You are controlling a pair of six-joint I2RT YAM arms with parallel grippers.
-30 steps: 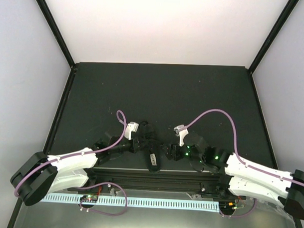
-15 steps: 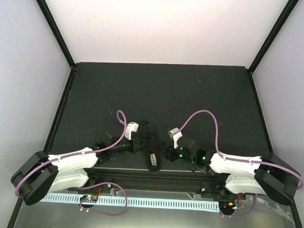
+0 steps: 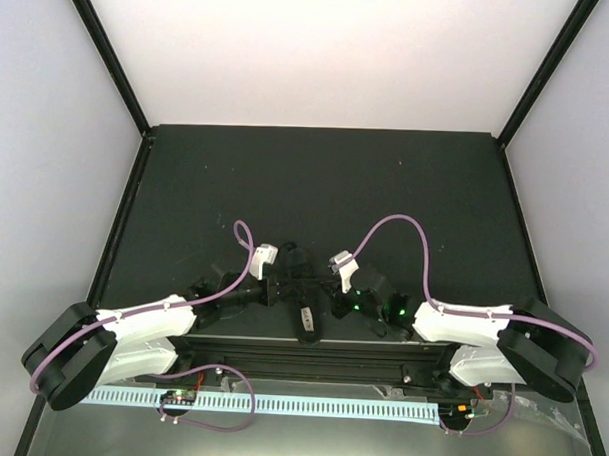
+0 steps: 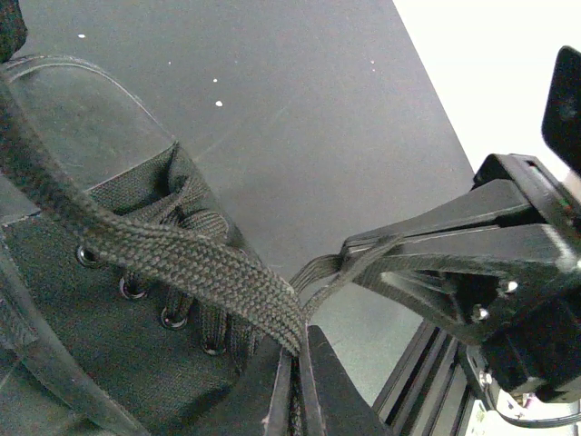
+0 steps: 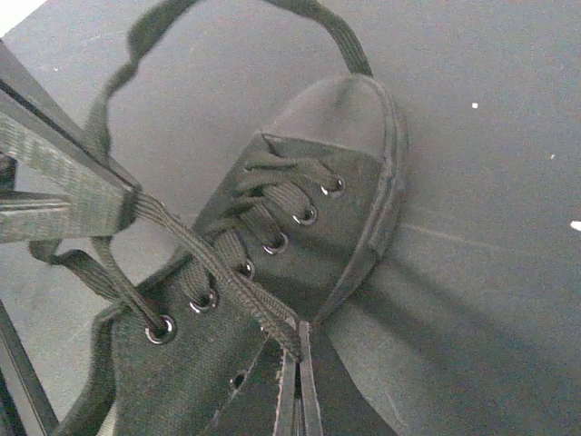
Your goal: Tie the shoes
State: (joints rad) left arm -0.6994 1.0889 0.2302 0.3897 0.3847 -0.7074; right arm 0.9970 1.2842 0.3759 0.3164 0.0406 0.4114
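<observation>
The black shoe (image 3: 304, 306) lies between the two arms near the table's front edge, its pale patch facing the bases. My left gripper (image 4: 298, 350) is shut on a flat black lace (image 4: 182, 263) that hangs in a slack loop from its fingertips. My right gripper (image 5: 295, 350) is shut on the other lace (image 5: 218, 272), stretched across the shoe's tongue (image 5: 272, 209). From above, the left gripper (image 3: 286, 284) and right gripper (image 3: 329, 297) meet over the shoe. In the right wrist view a lace loop (image 5: 136, 36) arcs past the rubber toe cap (image 5: 349, 109).
The dark table mat (image 3: 326, 189) stretches behind the shoe. A black aluminium rail (image 3: 310, 350) runs along the front edge just behind the arm bases. White walls stand beyond the mat's black frame (image 3: 110, 61).
The right arm has swung left toward the shoe and its jaws have closed on a lace. The left arm and its grip have not moved.
</observation>
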